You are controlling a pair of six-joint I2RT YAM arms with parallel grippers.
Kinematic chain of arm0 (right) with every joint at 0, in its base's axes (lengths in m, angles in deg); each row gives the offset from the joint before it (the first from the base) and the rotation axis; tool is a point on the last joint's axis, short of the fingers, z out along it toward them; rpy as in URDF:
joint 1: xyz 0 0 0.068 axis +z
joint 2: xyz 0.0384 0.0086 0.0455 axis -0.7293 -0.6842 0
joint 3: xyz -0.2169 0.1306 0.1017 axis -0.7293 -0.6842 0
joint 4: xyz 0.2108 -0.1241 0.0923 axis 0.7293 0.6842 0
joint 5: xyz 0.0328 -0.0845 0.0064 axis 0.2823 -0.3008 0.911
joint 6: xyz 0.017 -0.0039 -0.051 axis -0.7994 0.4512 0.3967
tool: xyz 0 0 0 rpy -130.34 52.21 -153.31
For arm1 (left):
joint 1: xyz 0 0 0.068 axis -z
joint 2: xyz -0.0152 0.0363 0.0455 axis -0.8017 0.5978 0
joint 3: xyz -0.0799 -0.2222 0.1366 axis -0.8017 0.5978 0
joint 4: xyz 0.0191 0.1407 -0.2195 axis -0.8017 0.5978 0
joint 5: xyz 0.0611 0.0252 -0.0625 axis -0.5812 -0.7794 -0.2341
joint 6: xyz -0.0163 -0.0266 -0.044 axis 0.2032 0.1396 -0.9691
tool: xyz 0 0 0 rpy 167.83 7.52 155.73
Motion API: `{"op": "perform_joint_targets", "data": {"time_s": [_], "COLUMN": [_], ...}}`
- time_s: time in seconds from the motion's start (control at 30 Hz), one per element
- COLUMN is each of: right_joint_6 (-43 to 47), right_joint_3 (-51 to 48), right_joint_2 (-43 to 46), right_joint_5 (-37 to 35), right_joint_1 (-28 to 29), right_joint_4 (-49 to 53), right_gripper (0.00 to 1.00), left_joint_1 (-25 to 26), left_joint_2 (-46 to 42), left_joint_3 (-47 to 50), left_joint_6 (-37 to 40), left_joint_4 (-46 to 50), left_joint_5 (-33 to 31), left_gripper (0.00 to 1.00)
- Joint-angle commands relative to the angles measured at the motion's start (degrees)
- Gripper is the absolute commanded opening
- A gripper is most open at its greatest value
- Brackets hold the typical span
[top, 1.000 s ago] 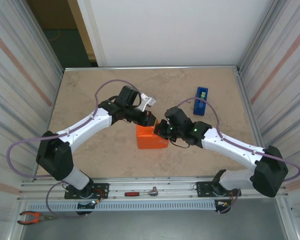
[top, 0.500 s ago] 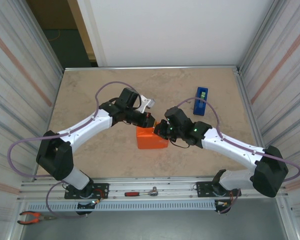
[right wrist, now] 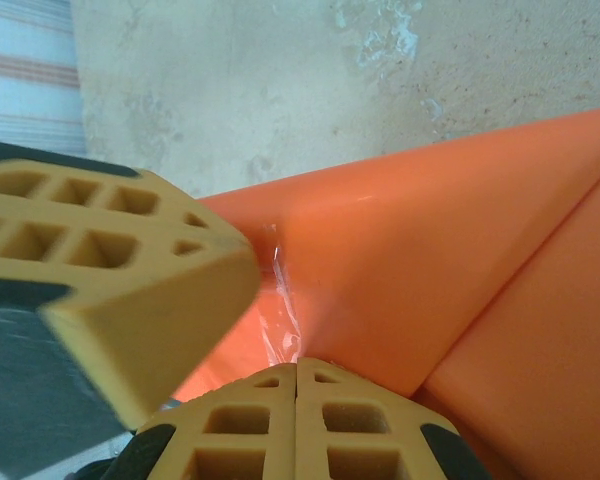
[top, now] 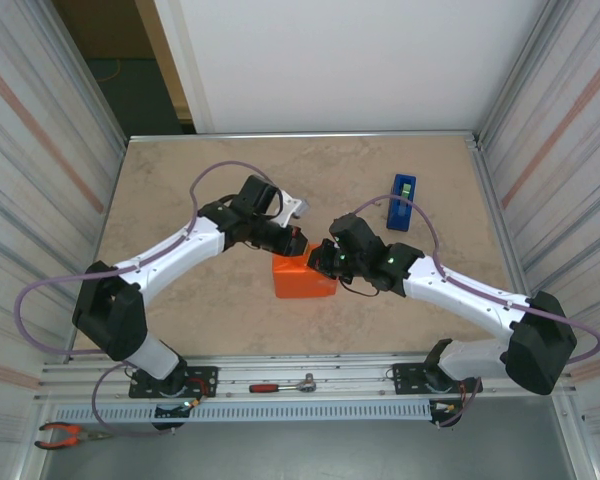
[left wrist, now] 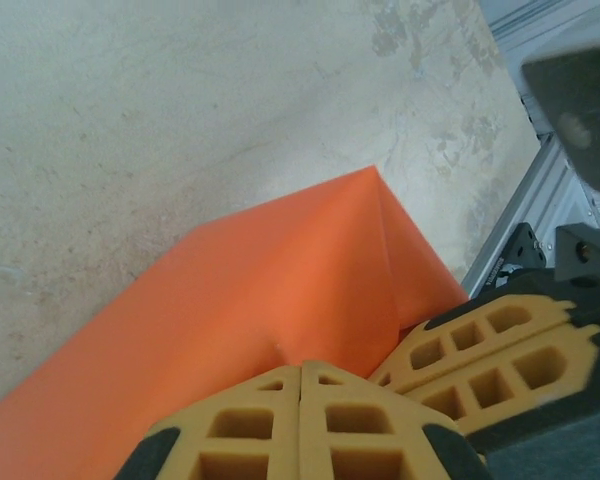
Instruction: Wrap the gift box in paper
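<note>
1. Blue tape dispenser (top: 403, 200) stands on the desk (top: 180, 190), far right.
2. Red-handled ratchet (top: 285, 385) lies on the near rail (top: 360, 371).
3. Orange-handled pliers (top: 68, 434) lie near the left corner.

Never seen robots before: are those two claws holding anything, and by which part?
Apparently the orange-wrapped box, by its paper: the left gripper and the right gripper are both shut with the paper pinched between the tips.

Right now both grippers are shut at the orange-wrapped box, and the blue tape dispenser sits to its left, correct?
No: the top external view shows the blue tape dispenser right of the orange-wrapped box. The rest holds.
</note>
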Motion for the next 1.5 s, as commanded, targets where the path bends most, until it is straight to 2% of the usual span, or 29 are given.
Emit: {"op": "perform_joint_targets", "data": {"time_s": [0.0,0.17,0.6,0.93,1.17,1.47], "right_joint_6": [0.2,0.1,-0.3,-0.5,-0.5,-0.7], "right_joint_3": [-3.4,-3.6,-4.1,-4.4,-4.7,-5.1], "right_joint_2": [-1.6,-1.6,-1.2,-0.5,-0.3,-0.3], "right_joint_5": [-2.5,-2.5,-2.3,-2.7,-2.8,-2.7], "right_joint_1": [0.3,0.3,0.2,0.4,0.5,0.7], "right_joint_4": [8.7,8.5,8.0,7.9,7.8,7.6], "right_gripper": [0.0,0.0,0.0,0.0,0.0,0.0], "left_joint_1": [0.0,0.0,0.6,0.6,0.9,2.1], "left_joint_2": [-0.7,1.3,3.7,-2.7,-6.7,-7.5], "left_joint_3": [-4.9,-5.4,2.3,-2.0,2.3,6.2], "left_joint_6": [2.3,1.3,0.1,3.6,4.1,4.3], "left_joint_4": [2.5,1.6,-2.5,3.0,4.1,3.0], "left_joint_5": [-1.1,0.0,-1.4,-1.9,-0.2,-0.6], "left_gripper": [0.0,0.0,0.0,0.0,0.01,0.01]}}
